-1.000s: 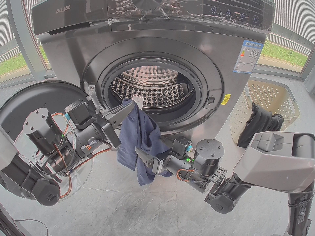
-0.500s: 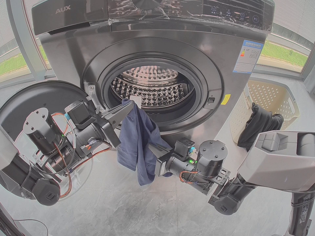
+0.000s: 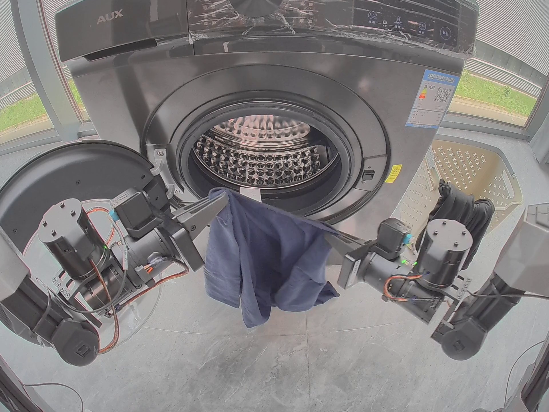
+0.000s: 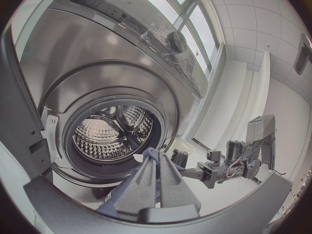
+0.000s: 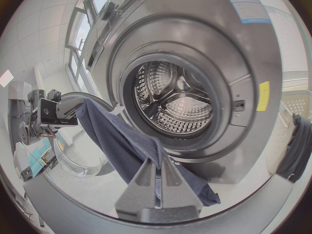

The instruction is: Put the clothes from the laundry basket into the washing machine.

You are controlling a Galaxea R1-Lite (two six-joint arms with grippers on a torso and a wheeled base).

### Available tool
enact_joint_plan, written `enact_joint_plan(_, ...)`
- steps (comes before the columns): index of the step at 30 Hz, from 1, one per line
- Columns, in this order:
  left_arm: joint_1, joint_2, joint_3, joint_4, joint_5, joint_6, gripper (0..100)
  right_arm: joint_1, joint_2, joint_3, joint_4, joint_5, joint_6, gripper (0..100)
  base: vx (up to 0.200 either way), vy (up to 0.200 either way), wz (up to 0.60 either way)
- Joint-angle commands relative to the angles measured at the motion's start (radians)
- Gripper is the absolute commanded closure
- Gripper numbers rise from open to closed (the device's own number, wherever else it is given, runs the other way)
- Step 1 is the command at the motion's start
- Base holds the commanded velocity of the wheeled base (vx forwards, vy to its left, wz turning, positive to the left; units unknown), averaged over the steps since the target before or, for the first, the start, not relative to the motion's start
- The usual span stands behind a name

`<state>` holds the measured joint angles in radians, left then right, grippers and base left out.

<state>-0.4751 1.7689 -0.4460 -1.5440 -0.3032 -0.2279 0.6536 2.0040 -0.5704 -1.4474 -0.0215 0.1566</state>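
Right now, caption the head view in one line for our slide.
Left gripper and right gripper, jaws shut, hold a blue garment before the open washing machine.

Black joints (image 3: pixel 63 227), orange cables (image 3: pixel 393 281), wedge-shaped grey left claw (image 3: pixel 225 197) and right claw (image 3: pixel 330 237).

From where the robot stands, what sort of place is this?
Probably a laundry corner in a glass-walled room: a front-loading washing machine, a cream laundry basket beside it with a dark garment, and windows onto grass. A blue garment hangs between the left gripper and right gripper.
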Motion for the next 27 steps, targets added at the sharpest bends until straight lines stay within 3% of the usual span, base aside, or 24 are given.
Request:
enact_joint_plan(1,0.015,-0.022,0.013,-0.001,0.001,-0.011,100,-0.038,-0.137,0.099,-0.001,-0.005,0.015,100,0.000,0.000,0.00)
enact_joint_plan(9,0.004,-0.082,0.006,-0.001,0.010,-0.010,100,-0.026,-0.272,0.103,-0.013,-0.006,0.014,100,0.000,0.000,0.00)
enact_joint_plan(27,0.023,-0.171,-0.050,0.030,0.027,0.001,100,-0.025,-0.334,0.009,-0.022,-0.005,0.009,100,0.000,0.000,0.00)
